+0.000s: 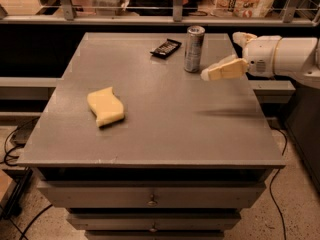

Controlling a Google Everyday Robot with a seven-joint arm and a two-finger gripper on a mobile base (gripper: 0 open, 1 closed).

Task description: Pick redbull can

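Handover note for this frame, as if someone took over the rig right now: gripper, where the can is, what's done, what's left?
Gripper: above the table's far right part, close beside the redbull can on its right; not holding it.
Redbull can: upright on the table's far side, not lifted. A black wrapped bar lies just left of it, and a yellow sponge sits nearer the front left.
Done: gripper brought next to the can.
Left: get the gripper around the can, close on it and lift, likely without touching the bar.
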